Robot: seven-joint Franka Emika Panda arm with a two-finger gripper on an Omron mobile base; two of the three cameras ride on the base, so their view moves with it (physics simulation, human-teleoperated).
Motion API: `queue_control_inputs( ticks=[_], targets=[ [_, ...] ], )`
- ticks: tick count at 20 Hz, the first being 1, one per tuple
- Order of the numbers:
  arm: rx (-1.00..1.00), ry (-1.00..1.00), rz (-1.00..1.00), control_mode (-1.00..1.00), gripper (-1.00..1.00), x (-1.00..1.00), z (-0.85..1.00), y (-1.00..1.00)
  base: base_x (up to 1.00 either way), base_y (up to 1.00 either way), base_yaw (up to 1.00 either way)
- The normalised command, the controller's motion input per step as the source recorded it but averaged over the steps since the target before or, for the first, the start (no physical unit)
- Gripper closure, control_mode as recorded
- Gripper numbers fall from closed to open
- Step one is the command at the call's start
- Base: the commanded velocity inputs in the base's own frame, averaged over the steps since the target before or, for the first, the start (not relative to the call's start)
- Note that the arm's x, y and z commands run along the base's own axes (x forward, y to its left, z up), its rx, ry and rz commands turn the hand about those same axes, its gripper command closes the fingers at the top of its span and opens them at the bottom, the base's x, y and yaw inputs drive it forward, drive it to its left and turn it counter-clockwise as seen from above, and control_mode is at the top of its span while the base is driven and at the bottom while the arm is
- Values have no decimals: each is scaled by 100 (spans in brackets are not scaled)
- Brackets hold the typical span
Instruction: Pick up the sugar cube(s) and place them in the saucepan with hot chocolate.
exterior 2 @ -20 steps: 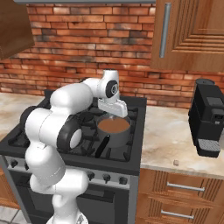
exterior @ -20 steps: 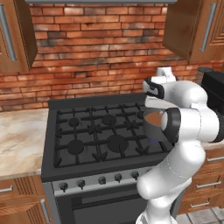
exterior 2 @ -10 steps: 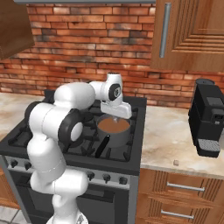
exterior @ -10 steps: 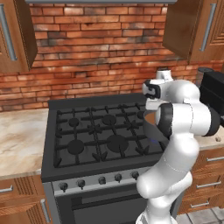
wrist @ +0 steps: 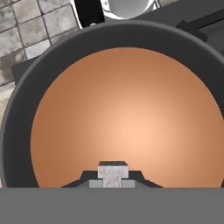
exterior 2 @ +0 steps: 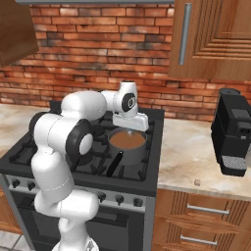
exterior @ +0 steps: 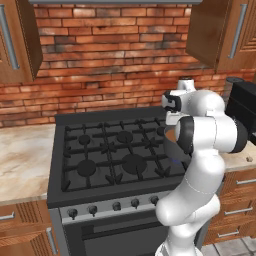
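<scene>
The saucepan (exterior 2: 128,146) is a small grey pan of brown hot chocolate on the stove's front right burner, its black handle (exterior 2: 115,163) pointing forward. My gripper (exterior 2: 130,129) hangs just above the liquid, pointing down. In the hand view the saucepan's rim (wrist: 26,83) rings the brown surface, and a pale sugar cube (wrist: 113,170) sits pinched between my fingertips over the near part of the liquid. My gripper (wrist: 113,177) is shut on it. A second sugar cube (exterior 2: 197,182) lies on the counter right of the stove.
The black stove (exterior: 107,152) has several burners with grates. A tall black coffee machine (exterior 2: 235,132) stands on the marble counter (exterior 2: 191,157) to the right. Brick wall behind, wooden cabinets above. My own arm hides most of the pan in the left base view.
The hand has drifted slightly right and settled over the middle of the pan while the elbow rose. The cube stays between the fingertips.
</scene>
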Motion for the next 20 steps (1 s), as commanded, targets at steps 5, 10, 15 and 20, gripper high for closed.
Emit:
queue_control_inputs(
  ticks=[5, 10, 15, 20],
  targets=[
    [0, -1, 7, -100, -100, 0, 0, 0, 0, 0, 0],
    [0, -2, 5, -100, -100, 0, 0, 0, 0, 0, 0],
    [0, -2, 2, -100, -100, 0, 1, 0, 0, 0, 0],
    [0, -10, 0, -100, -100, -40, 29, -8, 0, 0, 0]
  ],
)
